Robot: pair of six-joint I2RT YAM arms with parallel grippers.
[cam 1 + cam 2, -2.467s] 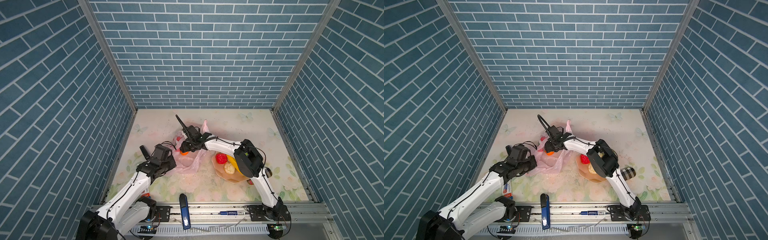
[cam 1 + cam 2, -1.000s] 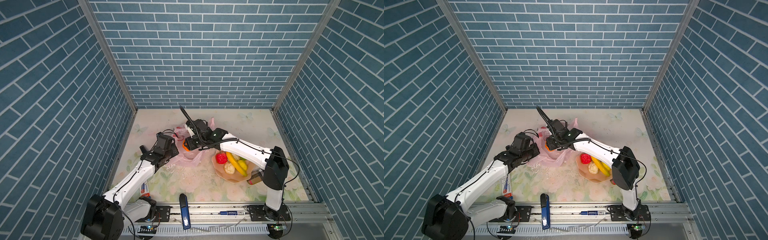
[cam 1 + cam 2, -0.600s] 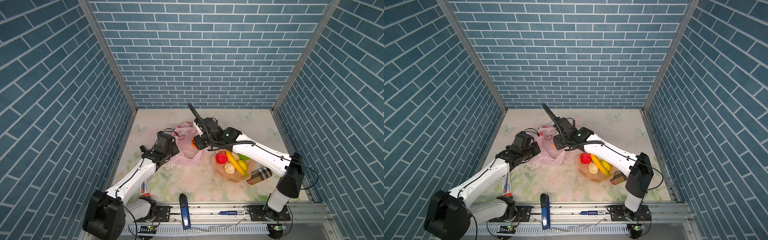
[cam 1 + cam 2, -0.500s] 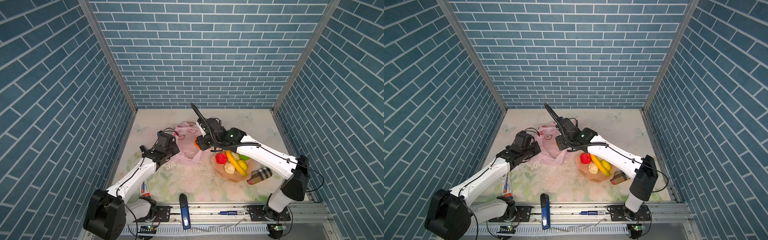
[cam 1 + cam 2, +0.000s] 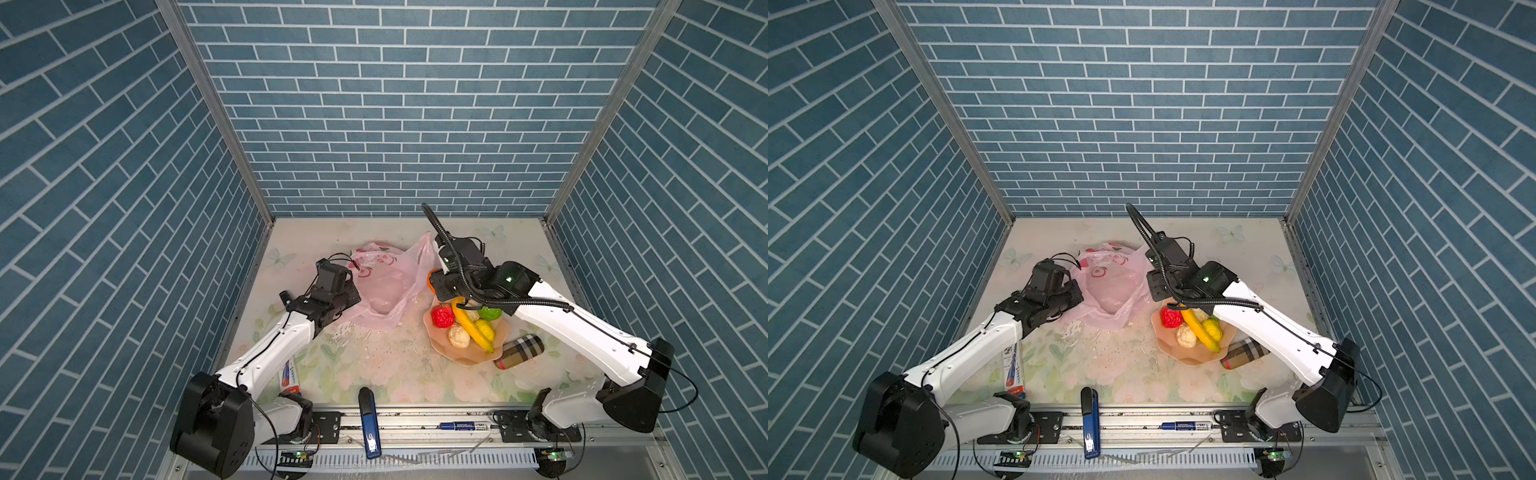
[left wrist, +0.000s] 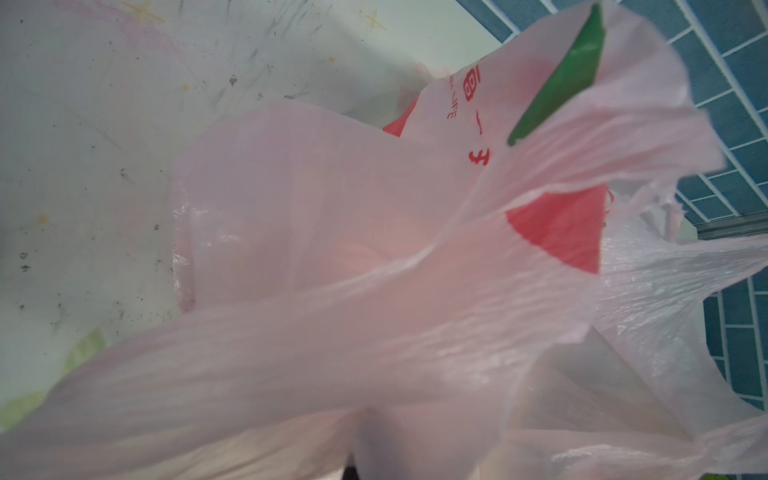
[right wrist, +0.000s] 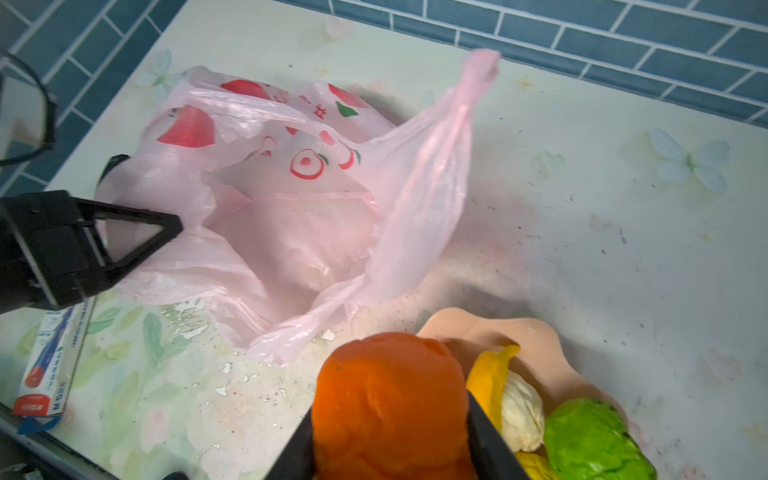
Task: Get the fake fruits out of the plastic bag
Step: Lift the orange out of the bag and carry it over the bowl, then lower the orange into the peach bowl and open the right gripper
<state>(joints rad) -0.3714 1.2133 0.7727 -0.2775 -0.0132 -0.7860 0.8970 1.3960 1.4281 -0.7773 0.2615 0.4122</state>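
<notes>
Both top views are looking steeply down from above, sharing the whole floral-printed tabletop point(image 5: 395, 374) around the thin translucent pink plastic bag point(image 5: 386, 286). The left wrist camera is pressing close against that bag point(image 6: 374, 291); the right wrist camera is facing it from nearby, over a knobbly orange toy fruit point(image 7: 390, 407).

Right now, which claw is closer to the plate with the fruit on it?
Right. The right claw holds the orange ball at the plate's edge. The left claw is farther off, across the plastic bag, pinching its side.
</notes>
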